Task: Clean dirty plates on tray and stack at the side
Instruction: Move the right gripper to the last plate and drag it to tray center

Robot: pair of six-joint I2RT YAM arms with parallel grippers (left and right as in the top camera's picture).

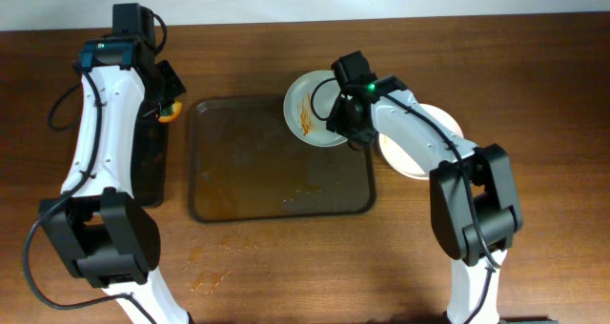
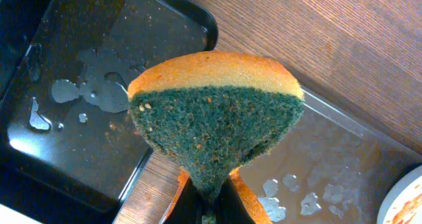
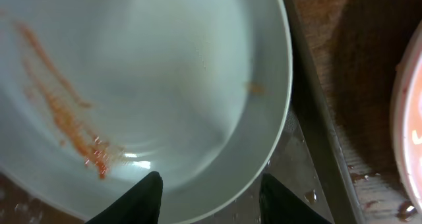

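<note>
For the wiping step, my left pincer (image 2: 210,209) pinches the sponge (image 2: 217,112) beside the tray (image 1: 238,205), and my right pincer (image 3: 215,201) stands spread at the streaked plate (image 1: 311,107) on its far-right corner, which I judge needs steadying next.

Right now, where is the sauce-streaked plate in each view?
Overhead: the sauce-streaked plate sits at the tray's upper right corner.
Left wrist: bottom right corner, only its rim.
Right wrist: fills most of the frame.
Shared landmark: the wet tray.
</note>
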